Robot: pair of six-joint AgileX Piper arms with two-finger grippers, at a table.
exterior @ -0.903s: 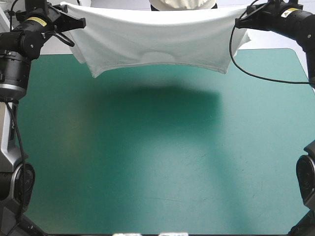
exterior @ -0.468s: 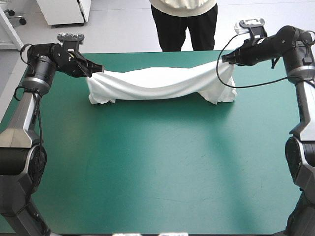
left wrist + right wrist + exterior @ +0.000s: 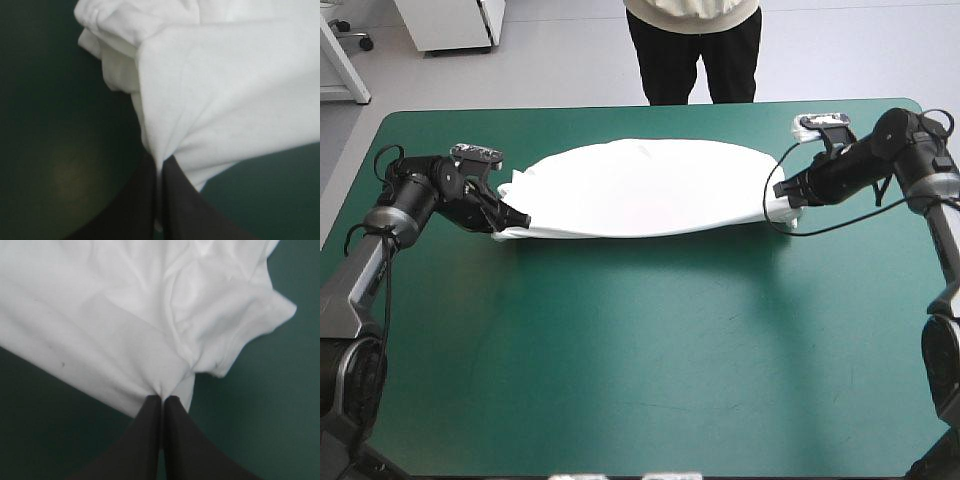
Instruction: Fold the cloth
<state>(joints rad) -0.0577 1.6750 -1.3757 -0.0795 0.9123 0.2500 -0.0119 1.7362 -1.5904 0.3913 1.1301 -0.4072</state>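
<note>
High view: the T-shirt (image 3: 640, 190) lay billowed across the far half of the teal-green surface (image 3: 640, 380). The left end effector (image 3: 520, 222) and right end effector (image 3: 782, 197) sat low at its opposite ends. It looked nearly spread, with no fold yet.

Left wrist view: black fingers (image 3: 142, 200) were pinched shut on a bunched corner, its creases unseen from above.

Right wrist view: same pinch, with a rumpled hem beside it.

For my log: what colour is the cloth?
White; the short-sleeved fabric T-shirt shows best in high view.

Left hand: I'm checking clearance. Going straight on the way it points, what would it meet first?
The T-shirt, which the left hand pinches; white cloth lies right ahead, stretching toward the right hand. Depth beyond is unclear.
</note>
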